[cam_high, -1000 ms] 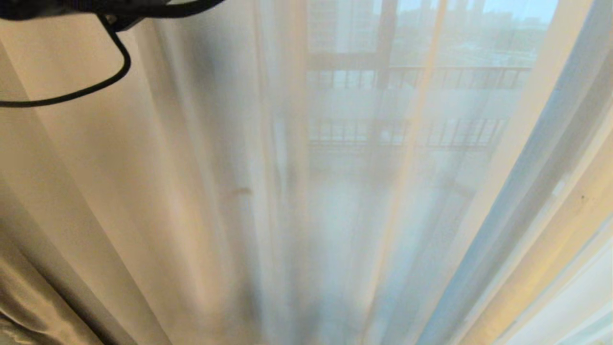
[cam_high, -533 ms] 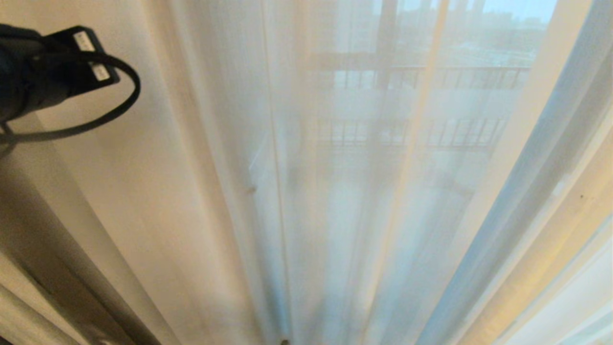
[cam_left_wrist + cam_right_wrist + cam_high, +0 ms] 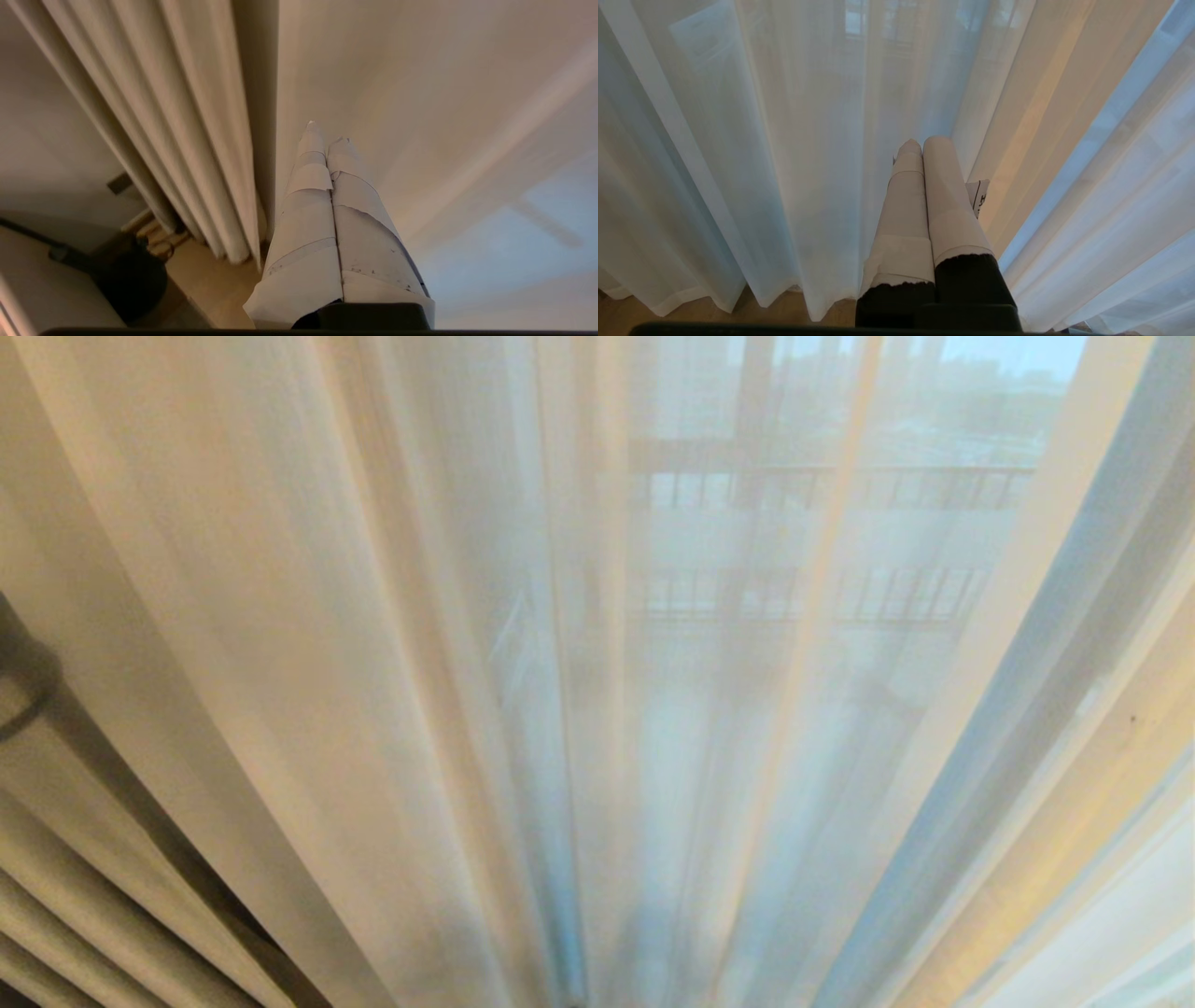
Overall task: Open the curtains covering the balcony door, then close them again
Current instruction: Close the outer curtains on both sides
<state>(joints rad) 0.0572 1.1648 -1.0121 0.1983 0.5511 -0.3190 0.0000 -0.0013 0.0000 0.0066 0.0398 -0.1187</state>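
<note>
**Both grippers closed and empty before the drawn sheers**

The left gripper [image 3: 327, 133] is pointing with its two tape-wrapped fingers [image 3: 308, 196] pressed together, holding nothing. Its tips are lying right beside the edge of the heavy drapes [image 3: 187, 116], at the seam where those pale grey-beige pleats are meeting a smoother stretch of cloth; whether the tips are touching fabric cannot be told. Beyond the drapes, low down, a dark rounded object [image 3: 133, 284] is sitting on the wooden floor [image 3: 210, 280] beside a wall.

The right gripper [image 3: 924, 142] is also resting with its taped fingers [image 3: 945, 196] together and empty, aimed at the white sheers [image 3: 784, 140], whose hem is hanging just above the floor. A small printed tag [image 3: 980, 196] is sticking out beside one finger.

In the head view only a blurred bit of the left arm is showing, at the left edge. The sheers [image 3: 653, 709] are hanging across the whole middle, with the folded drapes [image 3: 84, 896] gathered at the lower left. Through the thin cloth the balcony door [image 3: 752, 420] is showing as a dark upright frame, and behind it the railing [image 3: 840, 485] with its vertical bars is running across.
</note>
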